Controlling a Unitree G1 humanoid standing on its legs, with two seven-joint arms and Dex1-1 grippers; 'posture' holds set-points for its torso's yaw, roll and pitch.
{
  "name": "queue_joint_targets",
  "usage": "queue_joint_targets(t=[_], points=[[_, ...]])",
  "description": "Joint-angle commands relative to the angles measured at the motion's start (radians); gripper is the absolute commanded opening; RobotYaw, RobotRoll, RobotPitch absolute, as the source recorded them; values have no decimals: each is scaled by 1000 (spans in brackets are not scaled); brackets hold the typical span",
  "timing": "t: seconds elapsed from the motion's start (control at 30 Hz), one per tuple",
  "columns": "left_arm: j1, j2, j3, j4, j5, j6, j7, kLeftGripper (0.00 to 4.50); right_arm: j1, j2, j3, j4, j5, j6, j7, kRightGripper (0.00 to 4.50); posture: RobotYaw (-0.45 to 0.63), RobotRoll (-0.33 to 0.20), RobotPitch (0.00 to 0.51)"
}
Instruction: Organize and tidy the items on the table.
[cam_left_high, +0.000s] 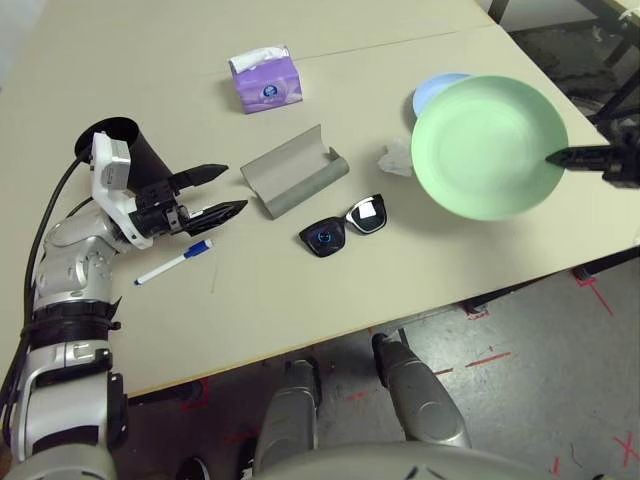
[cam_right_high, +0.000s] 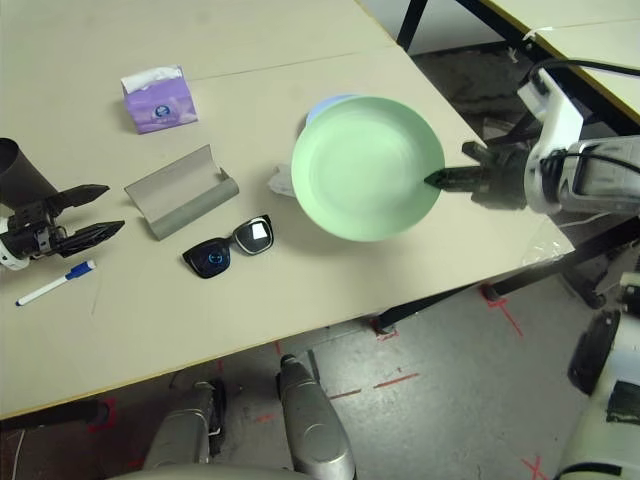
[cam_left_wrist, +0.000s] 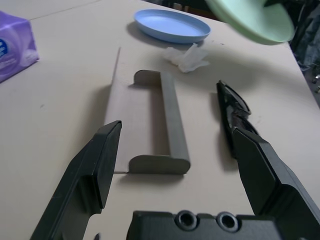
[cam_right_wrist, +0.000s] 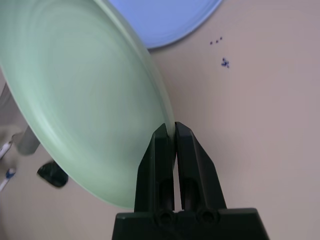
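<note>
The left gripper (cam_left_high: 228, 192) is hovering at nine o'clock, jaws spread, facing the grey glasses case (cam_left_high: 293, 171) at centre; at three o'clock, the right gripper (cam_right_high: 437, 180) is pinching the green plate (cam_right_high: 366, 166) aloft, above the blue plate (cam_left_wrist: 172, 25).

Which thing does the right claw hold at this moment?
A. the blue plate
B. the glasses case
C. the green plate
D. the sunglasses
C. The right claw is shut on the rim of the green plate, which is lifted above the table; the blue plate lies flat on the table.
</note>
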Motion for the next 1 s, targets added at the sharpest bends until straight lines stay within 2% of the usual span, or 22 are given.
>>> queue_joint_targets(t=[0.03, 0.3, 0.43, 0.67, 1.0], points=[[12, 9, 14, -27, -9, 13, 11, 4500, -67, 39, 34, 87, -163, -32, 71, 7, -248, 0, 243], [58, 18, 31, -98, -34, 43, 28, 4500, -221, 97, 86, 312, -477, -218, 278, 7, -231, 0, 253], [76, 18, 36, -126, -43, 58, 38, 4500, -312, 123, 53, 477, -596, -357, 314, 7, -227, 0, 261], [111, 20, 47, -170, -61, 75, 59, 4500, -374, 168, -82, 648, -673, -521, 259, 7, -210, 0, 272], [164, 17, 89, -243, -87, 80, 109, 4500, -364, 239, -210, 695, -717, -641, 192, 7, -173, 0, 282]])
